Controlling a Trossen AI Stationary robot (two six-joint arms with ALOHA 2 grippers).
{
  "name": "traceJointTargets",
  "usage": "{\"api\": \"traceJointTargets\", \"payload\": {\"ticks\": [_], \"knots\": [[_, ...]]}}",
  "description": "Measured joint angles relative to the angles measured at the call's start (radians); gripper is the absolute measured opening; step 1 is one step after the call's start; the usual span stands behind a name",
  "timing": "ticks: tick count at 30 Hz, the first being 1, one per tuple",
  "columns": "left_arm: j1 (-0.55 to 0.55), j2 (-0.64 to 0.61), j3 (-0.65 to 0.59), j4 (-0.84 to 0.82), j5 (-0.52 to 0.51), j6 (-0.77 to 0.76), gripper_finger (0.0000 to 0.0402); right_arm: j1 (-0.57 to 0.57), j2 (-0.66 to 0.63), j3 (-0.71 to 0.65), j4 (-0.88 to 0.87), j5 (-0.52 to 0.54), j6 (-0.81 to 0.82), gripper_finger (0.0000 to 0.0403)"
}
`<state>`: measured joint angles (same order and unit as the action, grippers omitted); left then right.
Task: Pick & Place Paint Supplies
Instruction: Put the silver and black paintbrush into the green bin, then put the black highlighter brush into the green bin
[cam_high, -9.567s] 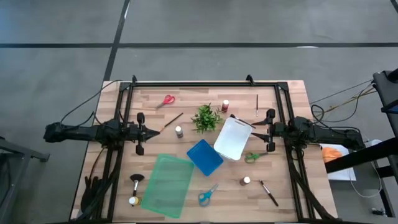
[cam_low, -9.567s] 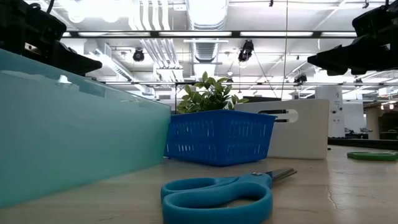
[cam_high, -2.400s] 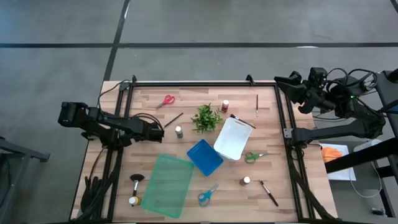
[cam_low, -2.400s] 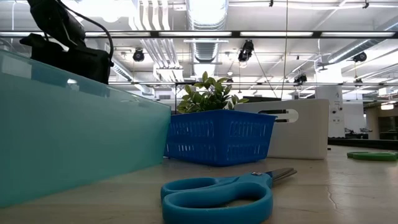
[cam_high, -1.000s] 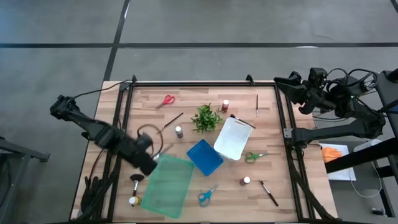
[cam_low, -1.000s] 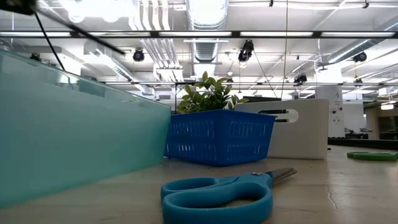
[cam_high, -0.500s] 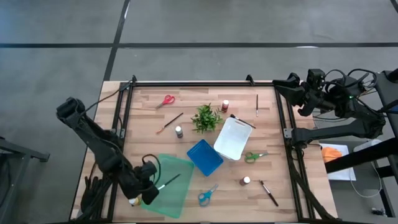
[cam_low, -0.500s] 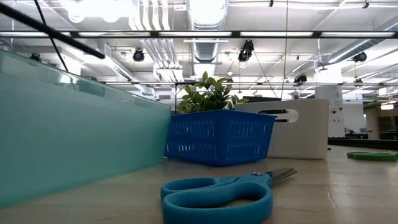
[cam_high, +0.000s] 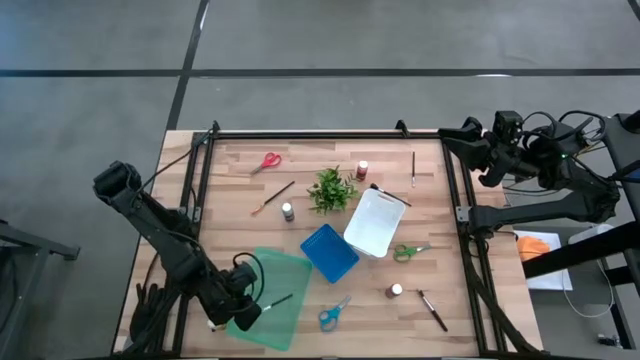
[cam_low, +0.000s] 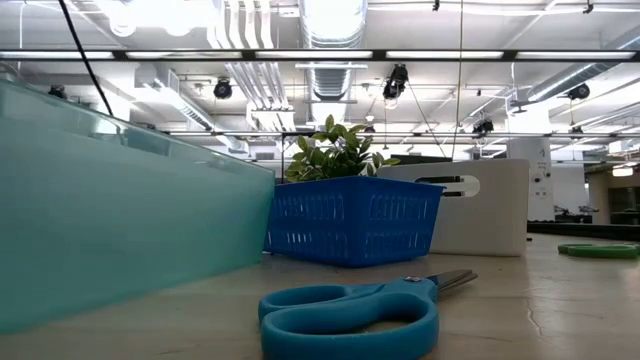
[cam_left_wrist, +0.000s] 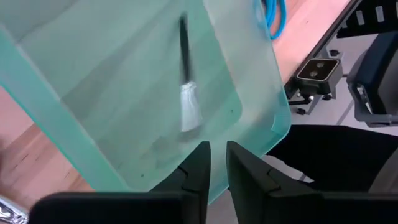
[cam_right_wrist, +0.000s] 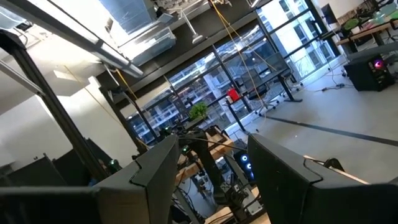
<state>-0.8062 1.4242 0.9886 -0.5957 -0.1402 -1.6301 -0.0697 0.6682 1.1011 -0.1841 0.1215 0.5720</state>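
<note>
My left gripper (cam_high: 252, 310) (cam_left_wrist: 217, 155) hangs over the near left part of the translucent green bin (cam_high: 285, 272) (cam_left_wrist: 93, 74), fingers pointing down with a narrow gap between them. A thin dark-handled brush with pale bristles (cam_high: 279, 299) (cam_left_wrist: 186, 93) shows inside the bin just beyond the fingertips, apart from them. My right gripper (cam_high: 468, 133) (cam_right_wrist: 211, 174) is raised over the table's far right corner, open and holding nothing. Blue scissors (cam_high: 334, 313) (cam_low: 350, 310) lie flat on the table right of the bin.
A blue basket (cam_high: 329, 252), a white bin (cam_high: 376, 222) and a leafy plant (cam_high: 332, 190) fill the table's middle. Red scissors (cam_high: 267, 161), green scissors (cam_high: 408, 251), small bottles (cam_high: 288, 210) (cam_high: 362, 170) (cam_high: 396, 290) (cam_high: 213, 323) and brushes (cam_high: 276, 193) (cam_high: 413, 168) (cam_high: 432, 310) lie scattered.
My left arm has swung toward the table's near edge, from beside the green bin's far left corner to over its near left part. The pale-bristled brush travelled at its fingertips and now shows inside the bin, apart from them.
</note>
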Motion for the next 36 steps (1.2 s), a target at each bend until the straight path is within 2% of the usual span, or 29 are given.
{"api": "traceJointTargets", "payload": {"ticks": [10,17,24,27,31,36], "knots": [[0.001,-0.01,0.0,-0.03,0.025,0.022,0.0089,0.0,0.0,0.0,0.0,0.0,0.0,0.0192],[0.002,-0.054,0.0,-0.239,0.104,-0.186,0.009,0.0,0.0,0.0,-0.001,0.002,0.0,0.0192],[0.002,-0.161,0.0,-0.553,0.17,-0.442,0.009,0.0,0.001,0.0,0.0,0.009,0.0,0.0192],[-0.003,-0.19,0.0,-0.653,0.193,-0.489,0.009,0.0,0.001,0.0,0.0,0.009,0.0,0.0192],[-0.004,-0.203,-0.052,-0.643,0.197,-0.491,0.009,0.0,0.001,0.0,0.0,0.009,0.0,0.0192],[-0.004,-0.203,-0.175,-0.495,0.235,-0.518,0.009,0.0,0.0,0.0,-0.001,0.009,0.0,0.0192]]}}
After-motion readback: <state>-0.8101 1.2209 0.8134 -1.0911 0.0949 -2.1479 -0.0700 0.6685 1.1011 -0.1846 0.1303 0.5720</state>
